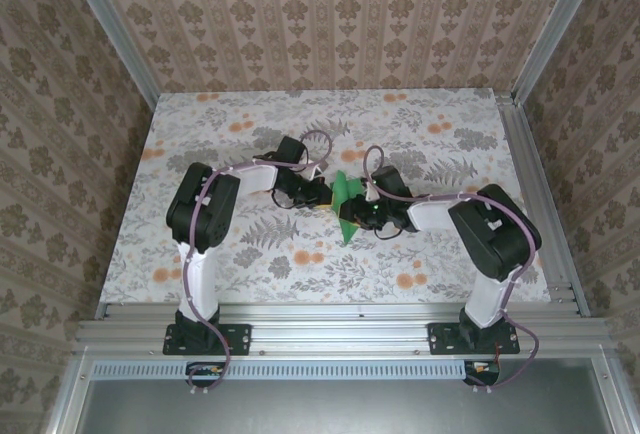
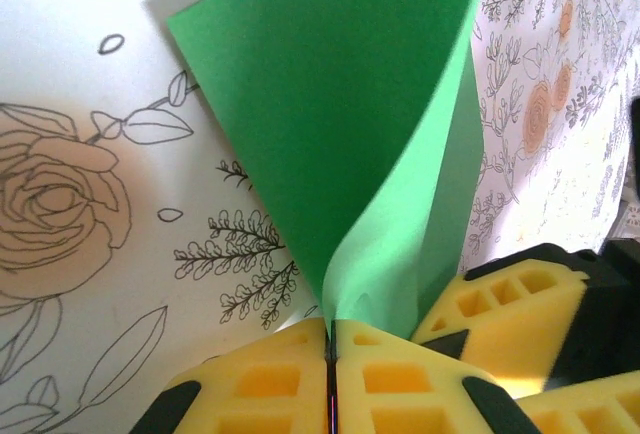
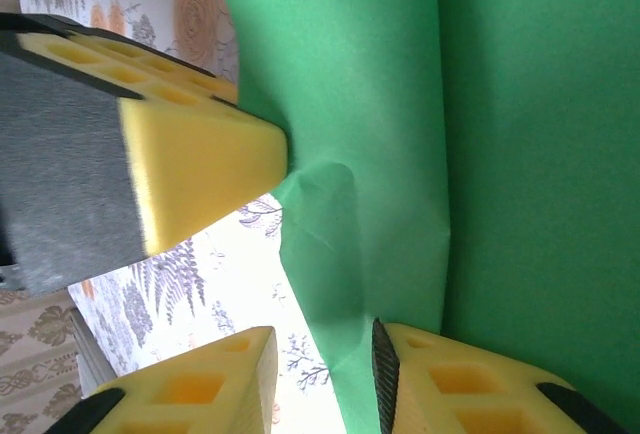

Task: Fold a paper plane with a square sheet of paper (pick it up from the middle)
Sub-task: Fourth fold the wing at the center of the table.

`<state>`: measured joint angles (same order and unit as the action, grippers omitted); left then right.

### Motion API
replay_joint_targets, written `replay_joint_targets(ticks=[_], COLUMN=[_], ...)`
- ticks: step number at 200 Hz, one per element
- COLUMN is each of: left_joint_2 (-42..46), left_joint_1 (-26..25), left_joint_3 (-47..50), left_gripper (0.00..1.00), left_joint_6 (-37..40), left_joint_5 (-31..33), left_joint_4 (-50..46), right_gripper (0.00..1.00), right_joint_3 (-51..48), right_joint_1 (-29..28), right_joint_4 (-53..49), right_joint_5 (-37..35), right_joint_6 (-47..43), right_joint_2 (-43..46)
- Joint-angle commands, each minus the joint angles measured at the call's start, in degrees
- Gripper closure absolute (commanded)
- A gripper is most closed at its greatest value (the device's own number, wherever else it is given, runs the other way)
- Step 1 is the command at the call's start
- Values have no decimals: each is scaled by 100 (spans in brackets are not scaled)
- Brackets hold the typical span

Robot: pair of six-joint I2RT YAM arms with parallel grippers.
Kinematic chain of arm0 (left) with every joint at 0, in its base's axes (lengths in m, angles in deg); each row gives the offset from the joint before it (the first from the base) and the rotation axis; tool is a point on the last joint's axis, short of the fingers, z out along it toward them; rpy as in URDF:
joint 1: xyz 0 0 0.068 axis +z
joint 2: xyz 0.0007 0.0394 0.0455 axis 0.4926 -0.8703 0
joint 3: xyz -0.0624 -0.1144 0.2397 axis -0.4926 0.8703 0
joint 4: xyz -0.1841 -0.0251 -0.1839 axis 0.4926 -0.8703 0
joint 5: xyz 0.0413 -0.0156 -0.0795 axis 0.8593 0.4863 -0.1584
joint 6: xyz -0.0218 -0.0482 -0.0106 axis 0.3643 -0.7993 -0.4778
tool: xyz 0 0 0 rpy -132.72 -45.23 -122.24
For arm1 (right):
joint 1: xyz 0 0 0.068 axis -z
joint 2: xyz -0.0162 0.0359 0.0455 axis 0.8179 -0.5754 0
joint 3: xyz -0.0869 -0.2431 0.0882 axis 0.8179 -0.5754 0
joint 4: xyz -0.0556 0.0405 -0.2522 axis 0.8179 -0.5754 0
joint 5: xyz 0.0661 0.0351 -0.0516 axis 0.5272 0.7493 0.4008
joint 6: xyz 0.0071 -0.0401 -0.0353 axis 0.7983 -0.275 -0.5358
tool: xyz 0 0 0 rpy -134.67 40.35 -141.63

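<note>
**Item:** sheet, bright green, matte, unprinted.
**Location:** held up over the middle of the table, between the two grippers.
**Left gripper**: jaws closed on the sheet's left side.
**Right gripper**: jaws apart. The sheet's edge runs between them against one finger and is not pinched.
**Step (judged):** bringing two halves together for a fold.
**Handling:** hold the left pinch firm, line up the edges before the right gripper closes, and close slowly, since thin paper likely buckles or slips.
**Form:** loose curl, two layers meeting at the pinch, a small dimple nearby, no sharp crease visible.
</note>
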<state>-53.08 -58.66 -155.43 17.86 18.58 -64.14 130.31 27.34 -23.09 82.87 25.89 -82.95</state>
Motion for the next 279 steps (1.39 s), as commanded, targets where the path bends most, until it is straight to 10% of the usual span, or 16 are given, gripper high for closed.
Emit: replay_joint_targets(ticks=[1, 143, 279], left_joint_2=[-88, -105, -419], left_joint_1=[41, 5, -65], left_joint_3=[-154, -355, -749], left_gripper=[91, 91, 91], left_joint_6=[194, 456, 641], left_joint_5=[-100, -122, -13], left_joint_4=[-91, -367, -703], right_gripper=[65, 69, 75], right_joint_3=[-2, 1356, 1214], right_joint_1=[63, 325, 465], right_joint_4=[-289, -2143, -1513], right_joint_5=[-164, -651, -60], right_joint_6=[-130, -1220, -1144], right_joint_2=[383, -441, -817])
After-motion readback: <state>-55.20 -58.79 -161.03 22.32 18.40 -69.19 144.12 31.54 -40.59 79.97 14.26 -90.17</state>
